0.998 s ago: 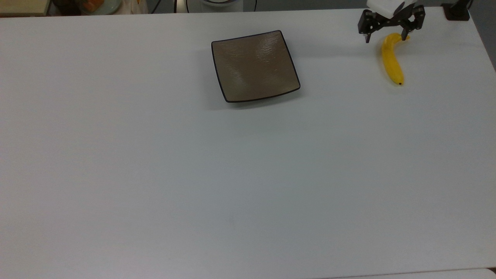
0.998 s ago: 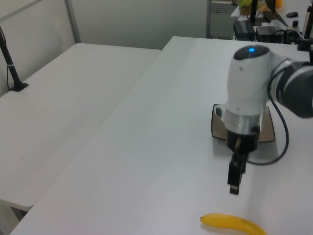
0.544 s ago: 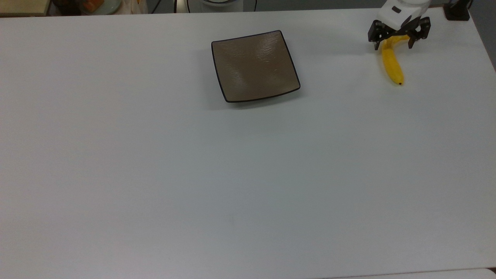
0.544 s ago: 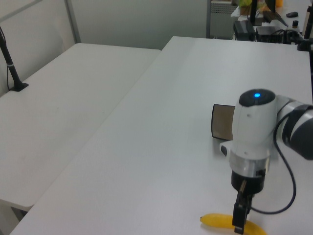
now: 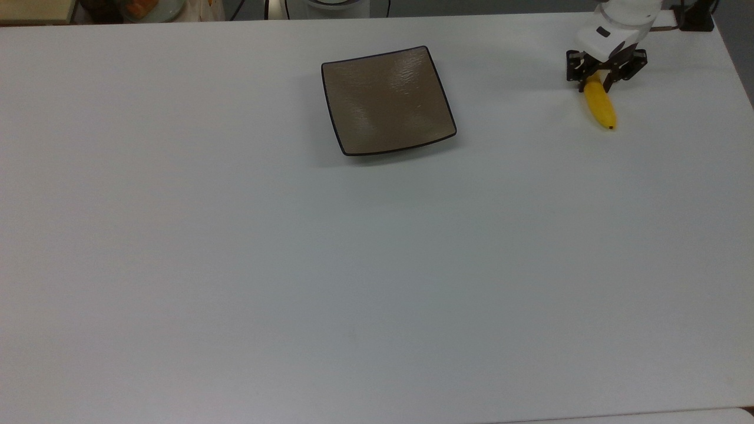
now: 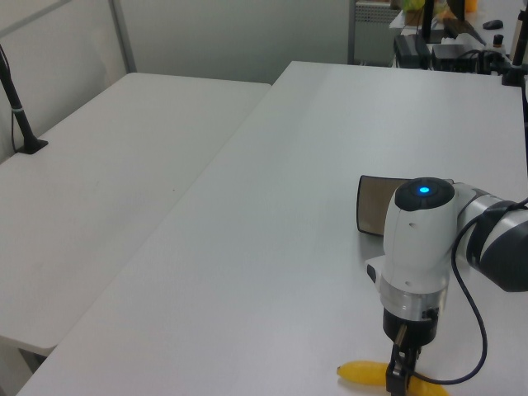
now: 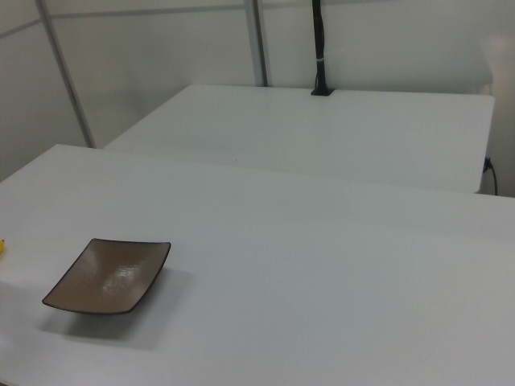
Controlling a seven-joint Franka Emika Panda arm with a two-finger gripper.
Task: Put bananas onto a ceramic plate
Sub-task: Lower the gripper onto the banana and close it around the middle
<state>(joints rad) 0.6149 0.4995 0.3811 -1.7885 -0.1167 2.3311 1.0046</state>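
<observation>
The bananas are a single yellow one lying on the white table near the top view's right edge, dark tip pointing toward the view's bottom. My gripper is down over its upper end, fingers astride it and still closing, hiding that end. In the left view the gripper stands on the banana at the bottom edge. The square brown ceramic plate sits bare, well off to the top view's left of the banana. The arm partly covers the plate in the left view. The plate lies low on the right view's left.
A second white table stands alongside, with a black post on it. Clutter and cables sit past the far end of the table. Wide bare tabletop spreads below the plate in the top view.
The gripper came down from above the banana's stem end onto the banana, and its fingers narrowed from wide open to about half open around it, still closing. The plate stayed put.
</observation>
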